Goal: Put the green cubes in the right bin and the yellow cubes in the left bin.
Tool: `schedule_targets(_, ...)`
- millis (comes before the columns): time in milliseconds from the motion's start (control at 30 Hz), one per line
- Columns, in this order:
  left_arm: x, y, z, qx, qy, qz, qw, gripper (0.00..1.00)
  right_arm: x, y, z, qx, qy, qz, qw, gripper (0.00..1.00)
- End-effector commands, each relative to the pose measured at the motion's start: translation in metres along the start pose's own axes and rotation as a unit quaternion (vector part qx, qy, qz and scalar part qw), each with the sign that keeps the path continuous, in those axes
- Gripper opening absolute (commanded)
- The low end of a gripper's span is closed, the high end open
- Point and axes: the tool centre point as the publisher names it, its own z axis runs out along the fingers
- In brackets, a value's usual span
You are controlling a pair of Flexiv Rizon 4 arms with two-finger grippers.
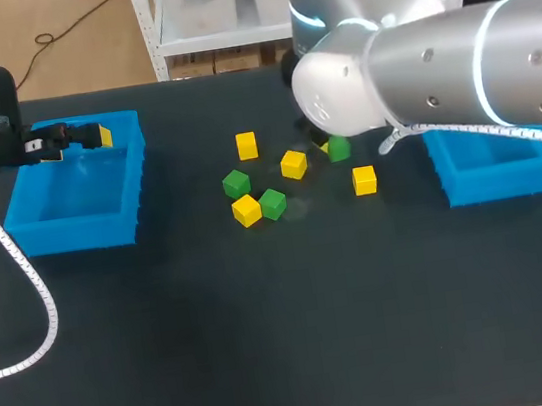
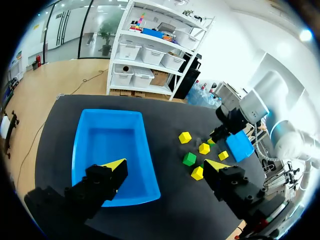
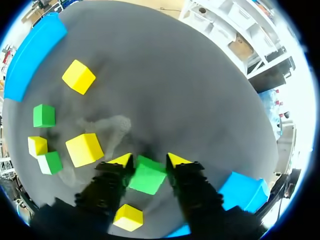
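A green cube [image 3: 147, 175] rests on the table between the fingers of my right gripper [image 3: 148, 161], which are still closing on it. In the head view this cube [image 1: 339, 148] shows just under my right arm, left of the right blue bin [image 1: 501, 186]. My left gripper [image 2: 166, 165] hangs open and empty over the left blue bin [image 2: 110, 145], near that bin's [image 1: 28, 232] far rim. Loose on the table are two more green cubes [image 1: 236, 183] [image 1: 272, 204] and several yellow cubes, among them three [image 1: 247, 146] [image 1: 293, 165] [image 1: 365, 180].
Another yellow cube [image 1: 246, 210] touches the green one at the cluster's front. Both bins look empty inside. My right arm's big silver link [image 1: 433, 64] crosses above the right bin. The left arm's white cable [image 1: 18, 269] trails over the table's left side.
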Motion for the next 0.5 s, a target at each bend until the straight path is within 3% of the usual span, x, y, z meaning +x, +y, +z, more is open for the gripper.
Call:
schedule_targets(33, 0.001, 0.002, 0.0, 0.005, -0.003, 0.001, 1.0, 1.0, 0.005, 0.0, -0.008, 0.0, -0.008, 0.005, 1.0, 0.0)
schedule_targets(300, 0.001, 0.002, 0.0, 0.005, -0.003, 0.001, 1.0, 1.0, 0.002, -0.001, -0.018, 0.009, -0.019, 0.014, 1.0, 0.0)
schedule_targets(500, 0.001, 0.002, 0.0, 0.005, -0.003, 0.001, 1.0, 1.0, -0.004, -0.013, -0.073, 0.045, -0.07, 0.013, 0.996, 0.0)
